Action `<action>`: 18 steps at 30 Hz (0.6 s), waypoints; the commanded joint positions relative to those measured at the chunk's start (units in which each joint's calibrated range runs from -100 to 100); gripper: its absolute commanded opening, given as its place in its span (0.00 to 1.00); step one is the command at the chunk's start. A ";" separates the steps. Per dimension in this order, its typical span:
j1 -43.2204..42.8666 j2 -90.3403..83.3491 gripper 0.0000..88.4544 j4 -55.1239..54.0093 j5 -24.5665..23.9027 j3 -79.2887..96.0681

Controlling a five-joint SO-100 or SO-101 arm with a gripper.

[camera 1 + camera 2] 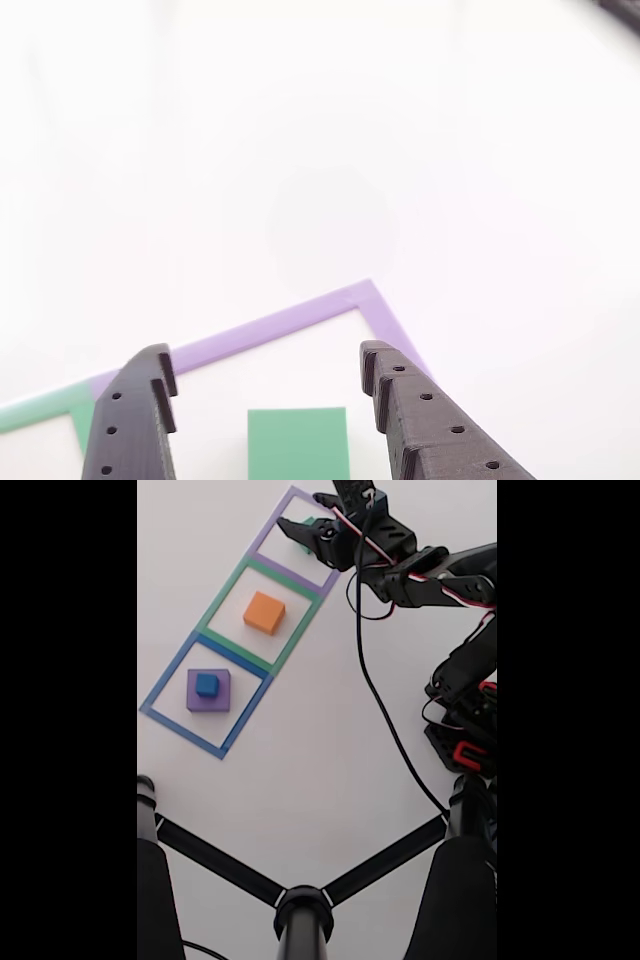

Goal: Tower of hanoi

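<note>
Green block dead ahead, centred between your spread jaws.

In the other view your pincer is released and empty, and the green block lies between the jaws inside the purple tape square, flat on the bench. In the fixed view your arm reaches out over that far square; the orange block sits in the middle square, the blue block on the purple block.

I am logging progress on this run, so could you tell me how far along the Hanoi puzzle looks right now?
Partly done: in the fixed view the blue cube sits on the purple block in the blue outline, and the orange block lies alone in the green outline. In hand: the gripper is open over the green block in the purple outline. Left: restacking all four into one tower.
</note>
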 commanded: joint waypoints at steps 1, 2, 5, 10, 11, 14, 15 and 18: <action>-1.17 -16.90 0.11 27.40 0.00 -5.82; -1.48 -19.63 0.07 34.28 0.00 -7.45; -2.85 -25.16 0.02 52.41 0.00 -14.27; -7.43 -28.44 0.00 80.17 0.00 -31.62; -8.57 -28.36 0.00 85.03 0.00 -35.80; -12.53 -27.88 0.00 97.01 0.00 -46.80; -14.14 -27.80 0.00 100.49 0.00 -50.07; -18.33 -27.80 0.00 107.85 0.00 -56.43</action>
